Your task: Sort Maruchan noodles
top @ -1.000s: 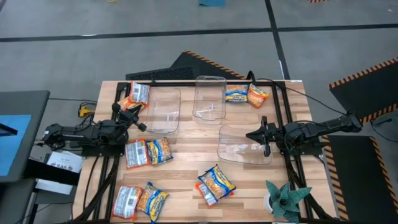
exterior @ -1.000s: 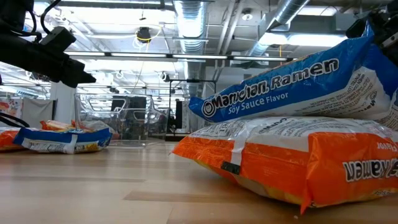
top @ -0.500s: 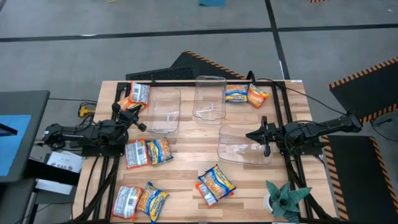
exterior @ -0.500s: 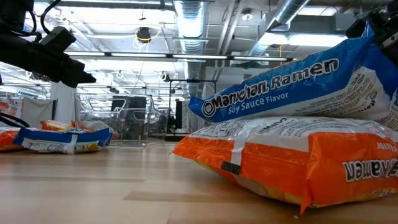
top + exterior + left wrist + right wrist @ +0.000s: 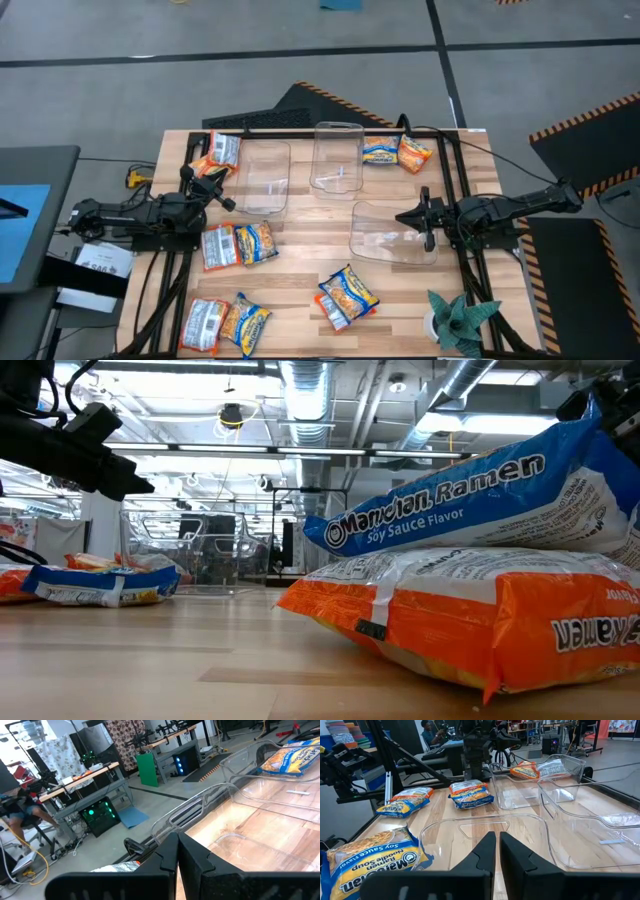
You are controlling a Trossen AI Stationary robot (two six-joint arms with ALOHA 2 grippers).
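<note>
Clearly, one blue packet is reading "Maruchan Ramen Soy Sauce Flavor"; ten packets are lying around three clear bins; left gripper and right gripper are resting, the left with fingers pressed together, the right with fingers slightly apart, both holding nothing.

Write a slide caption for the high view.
Both grippers, left shut and right slightly open, wait beside three clear bins amid scattered noodle packets.

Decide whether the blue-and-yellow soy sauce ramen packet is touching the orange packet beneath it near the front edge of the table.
Touching. The low view shows the blue-and-yellow soy sauce ramen packet lying directly on the orange packet, no gap between them.
</note>
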